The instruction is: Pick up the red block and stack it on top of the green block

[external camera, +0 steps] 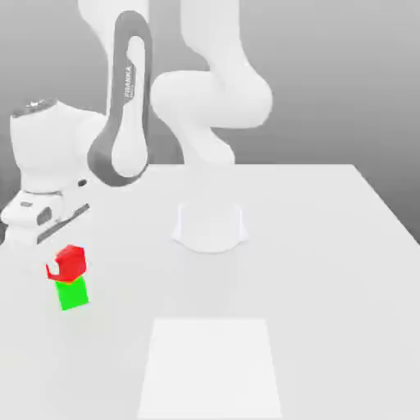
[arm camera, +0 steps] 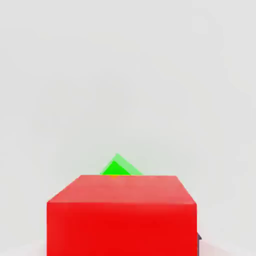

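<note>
**Item: hand (external camera: 59,258).** Sits directly above the green block (external camera: 73,295), close against the red block (external camera: 74,259). Whether it grips the red block or has let go cannot be told.

**Item: red block.** Rests on top of the green block, faces touching. In the exterior view it sits slightly off-centre on the green block. In the hand view the red block (arm camera: 121,215) looms large, and a corner of the green block (arm camera: 119,167) pokes out past its far edge, so the two cubes are turned relative to each other.

**Item: green block.** Stands on the table (external camera: 328,271), well apart from the arm's base (external camera: 209,228) and from the pale square patch (external camera: 209,369).

**Step in hand (judgement):** releasing the stacked cube and withdrawing.

**Handling notes (judgement):**
- Spread the hand fully before any travel, so that neither side drags the red block.
- Withdraw straight up from the green block, with no sideways drift or wrist turn until well above it.
- The overlap looks sufficient but not centred. A nudge could slide the red block off the cube beneath.
</note>
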{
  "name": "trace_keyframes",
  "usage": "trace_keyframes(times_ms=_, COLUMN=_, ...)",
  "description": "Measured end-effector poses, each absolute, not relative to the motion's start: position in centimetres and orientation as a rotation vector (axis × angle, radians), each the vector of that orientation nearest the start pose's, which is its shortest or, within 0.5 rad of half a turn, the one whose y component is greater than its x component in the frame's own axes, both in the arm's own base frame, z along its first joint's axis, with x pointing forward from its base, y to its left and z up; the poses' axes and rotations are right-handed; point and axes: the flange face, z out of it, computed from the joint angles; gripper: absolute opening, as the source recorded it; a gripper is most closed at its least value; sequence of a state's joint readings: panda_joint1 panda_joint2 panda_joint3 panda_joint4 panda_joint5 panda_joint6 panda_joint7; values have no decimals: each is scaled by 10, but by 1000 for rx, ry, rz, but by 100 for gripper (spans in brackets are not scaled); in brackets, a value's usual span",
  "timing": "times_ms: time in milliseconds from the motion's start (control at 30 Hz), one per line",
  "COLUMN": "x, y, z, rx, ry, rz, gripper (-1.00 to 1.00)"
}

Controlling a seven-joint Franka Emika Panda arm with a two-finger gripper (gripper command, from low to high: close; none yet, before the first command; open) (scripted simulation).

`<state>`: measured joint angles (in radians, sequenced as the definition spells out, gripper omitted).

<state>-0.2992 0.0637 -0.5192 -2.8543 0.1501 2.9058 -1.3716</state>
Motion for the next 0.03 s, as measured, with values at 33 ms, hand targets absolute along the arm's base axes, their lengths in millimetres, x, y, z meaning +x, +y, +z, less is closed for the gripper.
trace_keyframes(times_ms=33, x=233, y=-269, z=182, rx=-3074, ry=-636, rz=-3, gripper=100)
